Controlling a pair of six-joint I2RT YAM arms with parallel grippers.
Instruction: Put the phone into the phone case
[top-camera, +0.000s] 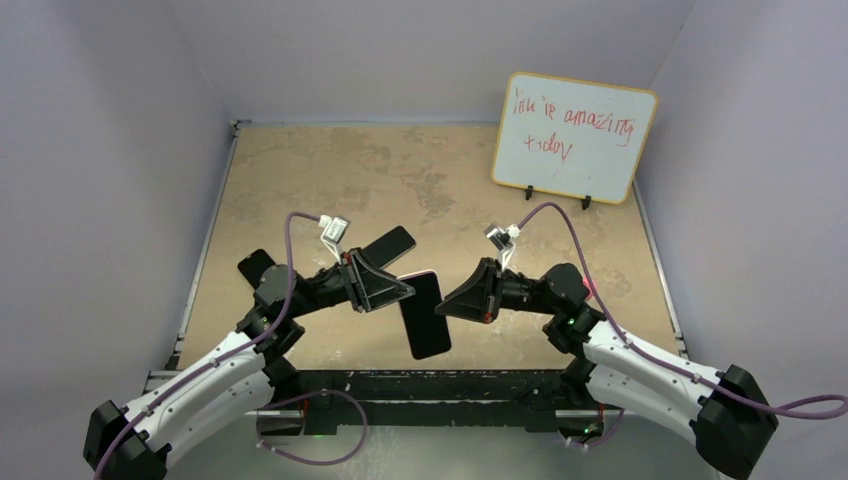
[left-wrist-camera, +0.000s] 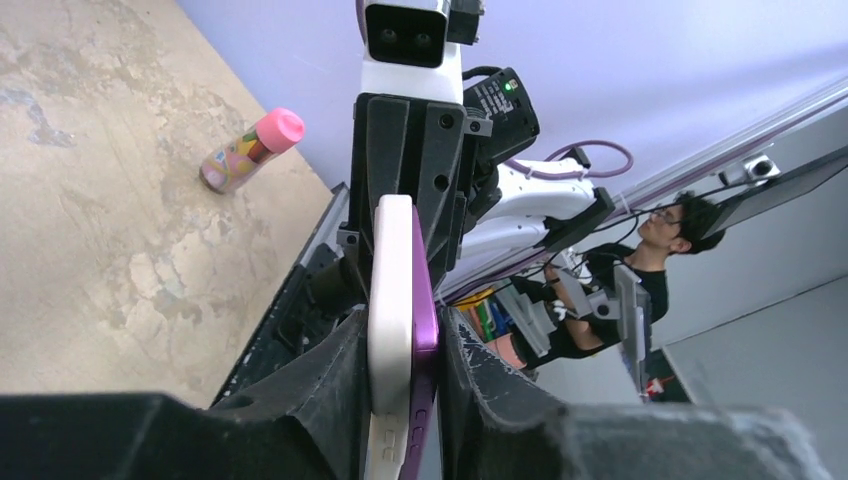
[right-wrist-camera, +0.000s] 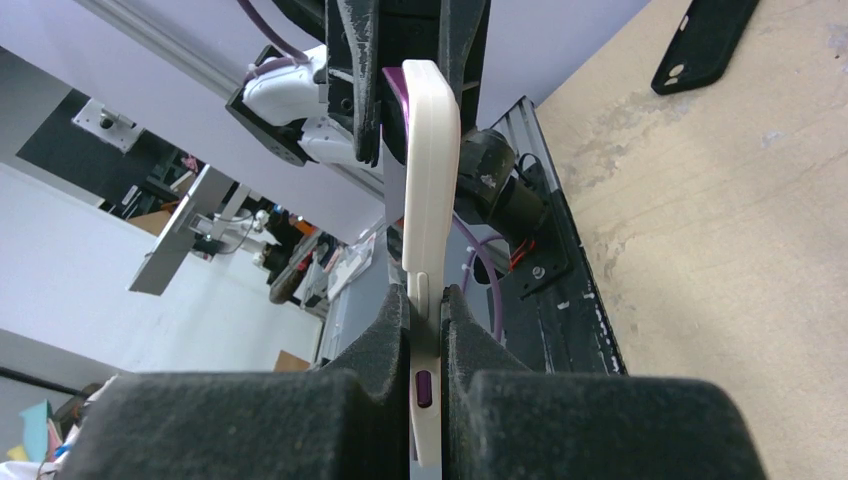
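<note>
Purple phone (top-camera: 425, 322) within right tool (top-camera: 447, 305)

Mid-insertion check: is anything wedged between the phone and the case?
Nothing visible. The purple phone lies directly against the white case. The left gripper clamps both together, and the right gripper is closed on the case's other end.

Top cam's high behind the arms (top-camera: 220, 370), looking down over the tabletop (top-camera: 420, 170). Wrist cams sit super close, facing each other, both edge-on to the same phone (left-wrist-camera: 423, 300).
</note>
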